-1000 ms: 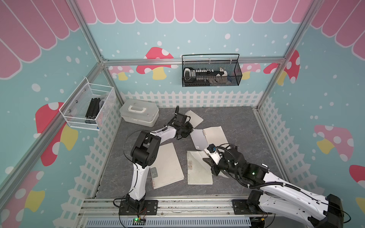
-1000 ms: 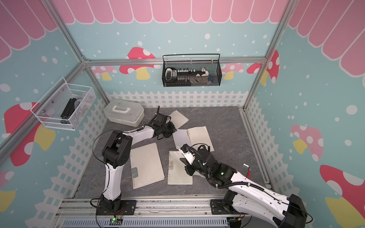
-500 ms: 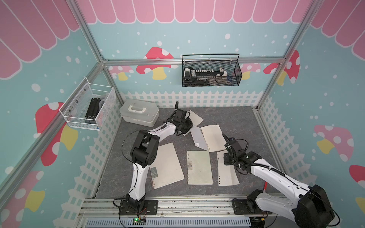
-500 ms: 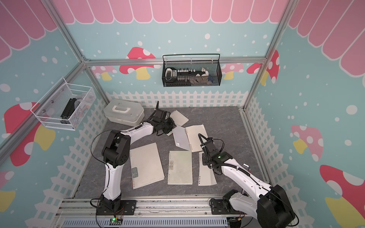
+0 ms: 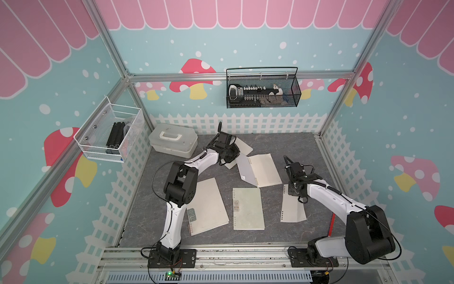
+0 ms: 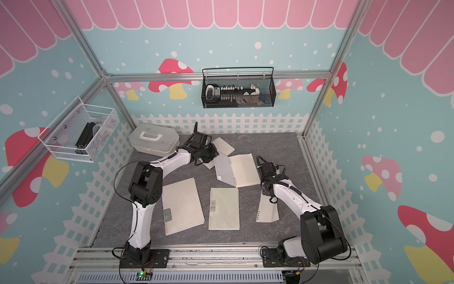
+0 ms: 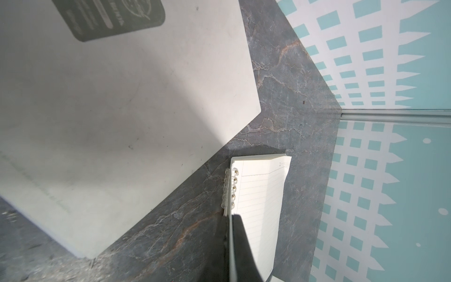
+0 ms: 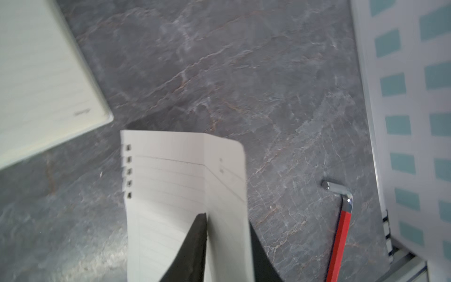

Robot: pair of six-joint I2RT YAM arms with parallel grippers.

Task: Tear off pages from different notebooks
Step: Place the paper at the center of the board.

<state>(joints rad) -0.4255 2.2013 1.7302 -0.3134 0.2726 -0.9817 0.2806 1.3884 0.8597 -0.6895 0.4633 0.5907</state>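
Right claw [image 8: 225,223] carried page [image 8: 170,175] rightward | jaws apart | left claw [image 7: 230,219] fingertips shut on notebook cover

walls [image 5: 245,44]: teal, pink mushrooms | floor [image 5: 290,147]: grey marbled | fence [image 5: 270,123]: white pickets

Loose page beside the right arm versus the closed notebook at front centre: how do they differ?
The page is a single thin sheet with punch holes along one edge; the notebook is a thicker bound block with a wire coil and grey label. The page is creased, between the parted fingers of the right gripper; the notebook lies flat, untouched. Both are cream-white rectangles on the grey table.
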